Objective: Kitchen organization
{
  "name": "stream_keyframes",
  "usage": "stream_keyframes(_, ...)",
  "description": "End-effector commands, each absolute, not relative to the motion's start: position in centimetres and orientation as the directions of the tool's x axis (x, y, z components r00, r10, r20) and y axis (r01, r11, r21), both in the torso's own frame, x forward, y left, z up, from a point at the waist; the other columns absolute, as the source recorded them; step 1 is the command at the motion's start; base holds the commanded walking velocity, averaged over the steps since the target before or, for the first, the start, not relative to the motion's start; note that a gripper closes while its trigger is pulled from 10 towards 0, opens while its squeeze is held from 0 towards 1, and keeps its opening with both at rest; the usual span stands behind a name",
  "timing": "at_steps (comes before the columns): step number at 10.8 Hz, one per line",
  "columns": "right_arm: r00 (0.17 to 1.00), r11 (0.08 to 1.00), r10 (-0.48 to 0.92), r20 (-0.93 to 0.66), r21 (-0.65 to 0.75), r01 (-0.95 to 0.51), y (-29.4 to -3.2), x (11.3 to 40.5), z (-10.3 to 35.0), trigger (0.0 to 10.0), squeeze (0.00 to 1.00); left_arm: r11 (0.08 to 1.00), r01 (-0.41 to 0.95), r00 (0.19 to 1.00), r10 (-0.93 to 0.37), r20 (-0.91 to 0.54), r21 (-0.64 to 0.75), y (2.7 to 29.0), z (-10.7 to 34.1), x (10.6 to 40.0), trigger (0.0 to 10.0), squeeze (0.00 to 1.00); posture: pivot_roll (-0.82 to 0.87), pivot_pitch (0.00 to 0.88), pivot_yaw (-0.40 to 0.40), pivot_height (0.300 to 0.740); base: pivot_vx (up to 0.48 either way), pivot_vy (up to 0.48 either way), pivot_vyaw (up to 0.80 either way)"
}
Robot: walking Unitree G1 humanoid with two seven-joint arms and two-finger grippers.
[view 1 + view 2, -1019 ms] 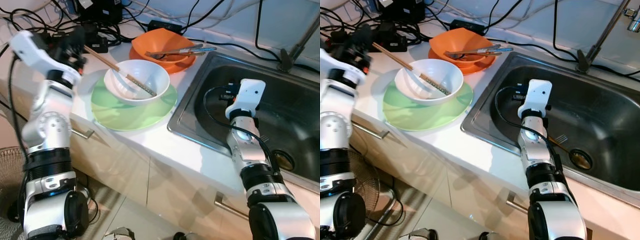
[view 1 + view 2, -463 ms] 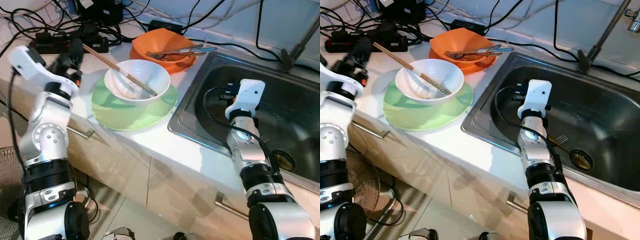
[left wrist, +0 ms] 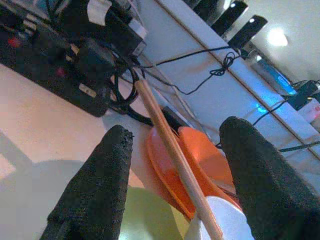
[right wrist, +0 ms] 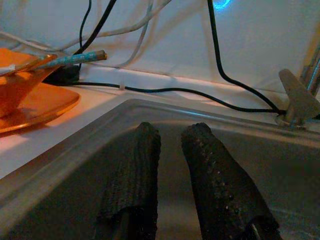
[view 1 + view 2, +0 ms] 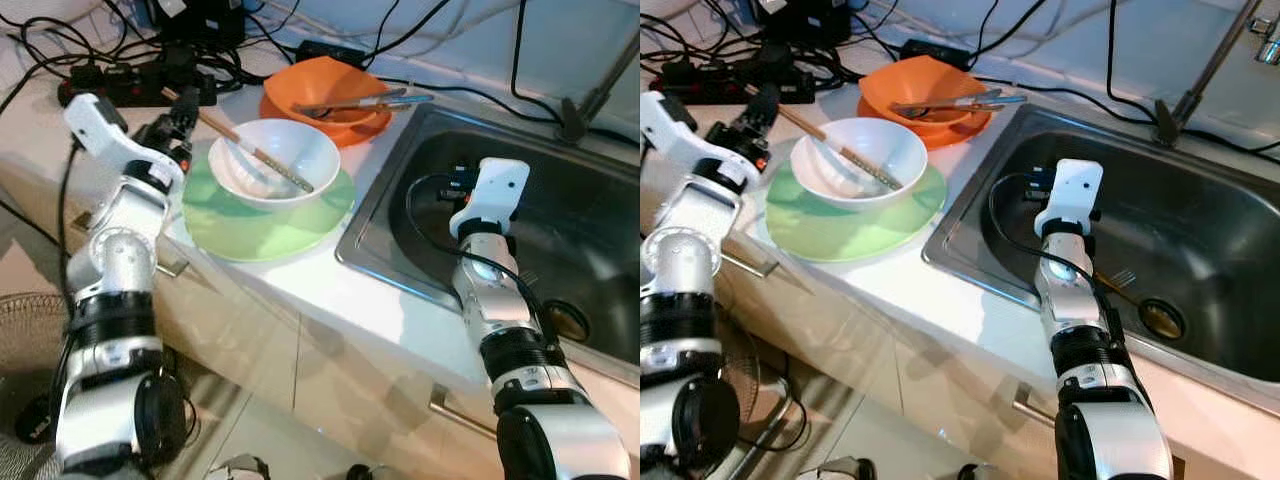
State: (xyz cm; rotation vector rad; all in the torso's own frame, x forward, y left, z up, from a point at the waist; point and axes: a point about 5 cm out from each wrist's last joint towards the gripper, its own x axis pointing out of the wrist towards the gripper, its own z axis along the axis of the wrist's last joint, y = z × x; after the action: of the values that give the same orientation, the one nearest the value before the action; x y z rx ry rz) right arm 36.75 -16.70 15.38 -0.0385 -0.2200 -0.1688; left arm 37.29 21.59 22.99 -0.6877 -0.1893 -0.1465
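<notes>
Chopsticks (image 3: pixel 172 150) lean in the white bowl (image 5: pixel 275 160) on the green plate (image 5: pixel 250 230), their free ends between my left pincer's (image 3: pixel 175 165) wide-spread fingers. If I close off-centre, I risk levering the bowl over. My right pincer (image 4: pixel 172 180) idles, fingers narrowly apart, over the sink (image 5: pixel 560 190).

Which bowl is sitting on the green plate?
The white bowl, with chopsticks leaning in it, sits on the green plate. The orange bowl sits behind, on an orange plate.
</notes>
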Motion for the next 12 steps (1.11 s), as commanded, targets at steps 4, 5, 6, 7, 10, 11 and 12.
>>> stream_keyframes(4,0.969,0.984,-0.170,0.177,-0.031,0.178,-17.0,36.4,14.2,10.0,0.00,0.743,0.216,0.968,-0.079,0.237,-0.633,21.8,23.7,38.2,10.0,0.00,0.12,0.095,-0.031,0.740,0.000,0.000,0.00)
stream_keyframes(5,0.970,0.984,-0.168,0.174,-0.031,0.176,-17.0,36.4,14.2,10.0,0.00,0.737,0.207,0.972,-0.079,0.223,-0.643,22.0,23.7,38.6,10.0,0.00,0.12,0.095,-0.033,0.740,0.000,0.000,0.00)
stream_keyframes(6,0.971,0.984,-0.166,0.174,-0.032,0.174,-16.9,36.5,14.3,10.0,0.00,0.731,0.192,0.976,-0.073,0.206,-0.655,22.2,23.5,38.8,10.0,0.00,0.11,0.095,-0.032,0.740,0.000,0.000,0.00)
stream_keyframes(7,0.971,0.984,-0.165,0.175,-0.032,0.173,-16.9,36.5,14.3,10.0,0.00,0.734,0.182,0.978,-0.067,0.197,-0.654,22.5,23.6,39.2,10.0,0.00,0.11,0.095,-0.031,0.740,0.000,0.000,0.00)
stream_keyframes(10,0.971,0.984,-0.167,0.169,-0.033,0.175,-16.9,36.4,14.1,10.0,0.00,0.732,0.184,0.978,-0.072,0.194,-0.656,22.3,23.7,39.6,1.5,0.00,0.11,0.095,-0.028,0.740,0.000,0.000,0.00)
stream_keyframes(11,0.972,0.984,-0.167,0.167,-0.033,0.175,-16.8,36.3,14.1,10.0,0.00,0.731,0.187,0.978,-0.076,0.194,-0.657,22.3,23.6,39.7,0.0,0.00,0.11,0.097,-0.029,0.740,0.000,0.000,0.00)
stream_keyframes(12,0.972,0.984,-0.167,0.166,-0.034,0.175,-16.8,36.3,14.0,10.0,0.00,0.732,0.189,0.978,-0.078,0.194,-0.655,22.3,23.6,39.7,0.0,0.00,0.11,0.098,-0.028,0.740,0.000,0.000,0.00)
